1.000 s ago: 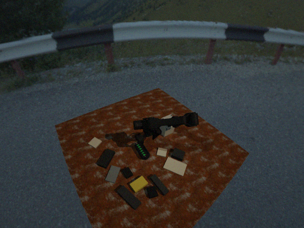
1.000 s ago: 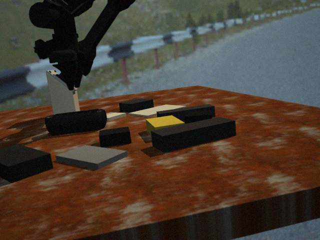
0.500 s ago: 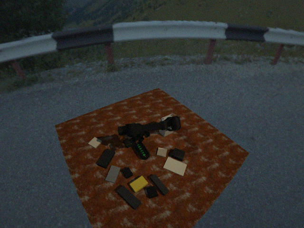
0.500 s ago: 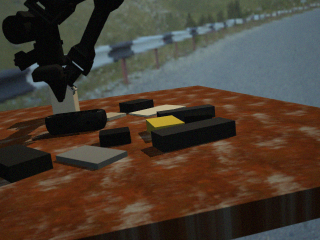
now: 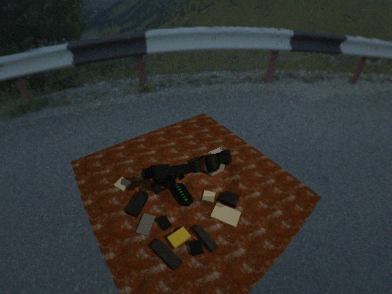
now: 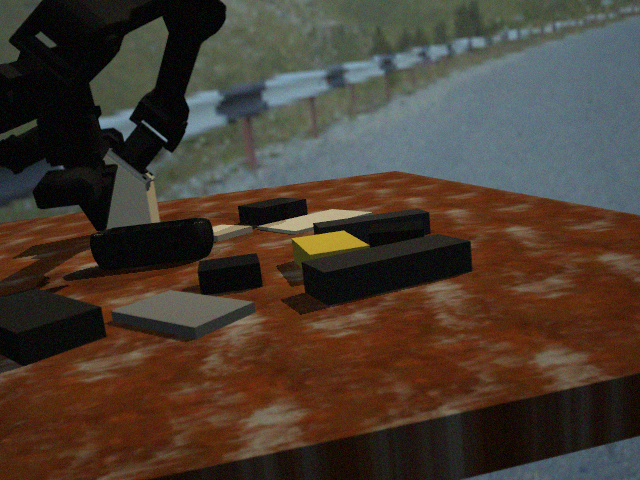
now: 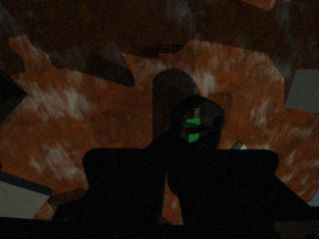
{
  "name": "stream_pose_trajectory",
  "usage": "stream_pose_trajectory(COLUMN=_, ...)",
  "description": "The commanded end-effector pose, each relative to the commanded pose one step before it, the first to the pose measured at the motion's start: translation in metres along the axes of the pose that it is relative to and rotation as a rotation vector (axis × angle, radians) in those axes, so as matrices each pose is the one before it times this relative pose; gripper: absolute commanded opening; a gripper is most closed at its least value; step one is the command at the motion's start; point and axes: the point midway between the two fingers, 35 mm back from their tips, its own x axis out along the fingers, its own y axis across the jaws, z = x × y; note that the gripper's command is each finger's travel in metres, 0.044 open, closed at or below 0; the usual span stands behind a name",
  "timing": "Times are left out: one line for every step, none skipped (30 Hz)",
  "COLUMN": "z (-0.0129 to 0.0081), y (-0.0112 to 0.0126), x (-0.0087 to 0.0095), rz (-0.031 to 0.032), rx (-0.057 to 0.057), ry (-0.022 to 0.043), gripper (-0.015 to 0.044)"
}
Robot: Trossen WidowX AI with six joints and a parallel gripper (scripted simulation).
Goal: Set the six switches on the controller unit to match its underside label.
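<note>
The dark grey controller unit (image 5: 181,196) (image 6: 152,242) (image 7: 198,121) lies flat on its base on the rust-coloured bench (image 5: 269,205) (image 6: 413,335), with a row of green switch marks along its top. My gripper (image 5: 160,187) (image 6: 95,222) (image 7: 167,134) is shut and empty. It hangs low at the end of the unit nearest the arm. In the wrist view the fingers cover most of the unit, and only its far end with two green marks shows. I cannot tell whether the fingertips touch a switch.
The arm's pale wedge mount (image 6: 129,201) stands behind the unit. Around it lie a yellow block (image 5: 179,236) (image 6: 328,242), two long black bars (image 5: 165,249) (image 6: 387,266), a grey slab (image 5: 145,223) (image 6: 183,312), a small black block (image 5: 163,222) (image 6: 230,272) and a cream plate (image 5: 225,214) (image 6: 310,219).
</note>
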Motion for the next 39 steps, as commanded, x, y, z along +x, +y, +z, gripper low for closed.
stream_pose_trajectory(z=0.00149, y=0.00276, x=0.00693, rz=-0.00650, rx=0.0014, ry=-0.00171, gripper=0.0000)
stream_pose_trajectory(z=0.00001, y=0.00055, x=0.00153, rz=0.00004, rx=0.0000, ry=-0.00001, gripper=0.0000)
stream_pose_trajectory(z=0.00000, y=0.00054, x=0.00154, rz=0.00004, rx=0.0000, ry=0.00000, gripper=0.0000)
stream_pose_trajectory(z=0.00000, y=0.00053, x=0.00154, rz=0.00004, rx=0.0000, ry=0.00001, gripper=0.0000)
stream_pose_trajectory(z=0.00000, y=0.00053, x=0.00154, rz=0.00003, rx=0.0000, ry=0.00002, gripper=0.0000)
stream_pose_trajectory(z=0.00000, y=0.00052, x=0.00154, rz=0.00003, rx=0.0000, ry=0.00002, gripper=0.0000)
stream_pose_trajectory(z=0.00000, y=0.00051, x=0.00154, rz=0.00002, rx=0.0000, ry=0.00003, gripper=0.0000)
stream_pose_trajectory(z=-0.00001, y=0.00051, x=0.00154, rz=0.00002, rx=0.0000, ry=0.00004, gripper=0.0000)
stream_pose_trajectory(z=-0.00001, y=0.00050, x=0.00154, rz=0.00001, rx=0.0000, ry=0.00005, gripper=0.0000)
stream_pose_trajectory(z=-0.00001, y=0.00049, x=0.00154, rz=0.00001, rx=0.0000, ry=0.00005, gripper=0.0000)
stream_pose_trajectory(z=-0.00001, y=0.00048, x=0.00155, rz=0.00001, rx=0.0000, ry=0.00006, gripper=0.0000)
stream_pose_trajectory(z=-0.00001, y=0.00048, x=0.00155, rz=0.00000, rx=0.0000, ry=0.00007, gripper=0.0000)
stream_pose_trajectory(z=-0.00002, y=0.00047, x=0.00155, rz=0.00000, rx=0.0000, ry=0.00008, gripper=0.0000)
stream_pose_trajectory(z=-0.00002, y=0.00046, x=0.00155, rz=-0.00001, rx=0.0000, ry=0.00008, gripper=0.0000)
stream_pose_trajectory(z=-0.00002, y=0.00046, x=0.00155, rz=-0.00001, rx=0.0000, ry=0.00009, gripper=0.0000)
stream_pose_trajectory(z=-0.00002, y=0.00045, x=0.00155, rz=-0.00001, rx=-0.0001, ry=0.00007, gripper=0.0000)
stream_pose_trajectory(z=-0.00002, y=0.00044, x=0.00155, rz=-0.00002, rx=-0.0001, ry=0.00008, gripper=0.0000)
stream_pose_trajectory(z=-0.00002, y=0.00044, x=0.00155, rz=-0.00002, rx=-0.0001, ry=0.00010, gripper=0.0000)
stream_pose_trajectory(z=-0.00002, y=0.00043, x=0.00155, rz=-0.00003, rx=-0.0001, ry=0.00010, gripper=0.0000)
stream_pose_trajectory(z=-0.00003, y=0.00042, x=0.00155, rz=-0.00003, rx=0.0000, ry=0.00012, gripper=0.0000)
stream_pose_trajectory(z=-0.00003, y=0.00041, x=0.00156, rz=-0.00004, rx=0.0000, ry=0.00013, gripper=0.0000)
stream_pose_trajectory(z=-0.00003, y=0.00041, x=0.00156, rz=-0.00005, rx=0.0000, ry=0.00014, gripper=0.0000)
stream_pose_trajectory(z=-0.00003, y=0.00040, x=0.00156, rz=-0.00005, rx=0.0000, ry=0.00015, gripper=0.0000)
stream_pose_trajectory(z=-0.00003, y=0.00039, x=0.00156, rz=-0.00006, rx=0.0000, ry=0.00016, gripper=0.0000)
stream_pose_trajectory(z=-0.00003, y=0.00039, x=0.00156, rz=-0.00006, rx=0.0000, ry=0.00017, gripper=0.0000)
stream_pose_trajectory(z=-0.00004, y=0.00038, x=0.00156, rz=-0.00007, rx=0.0000, ry=0.00018, gripper=0.0000)
stream_pose_trajectory(z=-0.00004, y=0.00037, x=0.00156, rz=-0.00007, rx=0.0000, ry=0.00019, gripper=0.0000)
stream_pose_trajectory(z=-0.00004, y=0.00037, x=0.00156, rz=-0.00008, rx=0.0000, ry=0.00019, gripper=0.0000)
stream_pose_trajectory(z=-0.00003, y=0.00029, x=0.00125, rz=-0.00007, rx=0.0000, ry=0.00016, gripper=0.0000)
stream_pose_trajectory(z=-0.00002, y=0.00017, x=0.00075, rz=-0.00004, rx=0.0000, ry=0.00010, gripper=0.0000)
stream_pose_trajectory(z=-0.00001, y=0.00006, x=0.00025, rz=-0.00001, rx=0.0000, ry=0.00003, gripper=0.0000)
stream_pose_trajectory(z=0.00000, y=-0.00006, x=0.00002, rz=0.00000, rx=0.0000, ry=0.00000, gripper=0.0000)
stream_pose_trajectory(z=0.00000, y=-0.00012, x=0.00004, rz=-0.00001, rx=0.0000, ry=0.00000, gripper=0.0000)
stream_pose_trajectory(z=0.00000, y=-0.00018, x=0.00006, rz=-0.00001, rx=0.0000, ry=0.00000, gripper=0.0000)
stream_pose_trajectory(z=0.00000, y=-0.00024, x=0.00008, rz=-0.00001, rx=0.0000, ry=0.00000, gripper=0.0000)
stream_pose_trajectory(z=0.00000, y=-0.00029, x=0.00009, rz=-0.00001, rx=0.0000, ry=0.00000, gripper=0.0000)
stream_pose_trajectory(z=0.00001, y=-0.00034, x=0.00011, rz=-0.00002, rx=0.0000, ry=0.00000, gripper=0.0000)
stream_pose_trajectory(z=0.00001, y=-0.00036, x=0.00011, rz=-0.00002, rx=0.0000, ry=0.00000, gripper=0.0000)
stream_pose_trajectory(z=0.00001, y=-0.00036, x=0.00012, rz=-0.00002, rx=0.0000, ry=0.00000, gripper=0.0000)
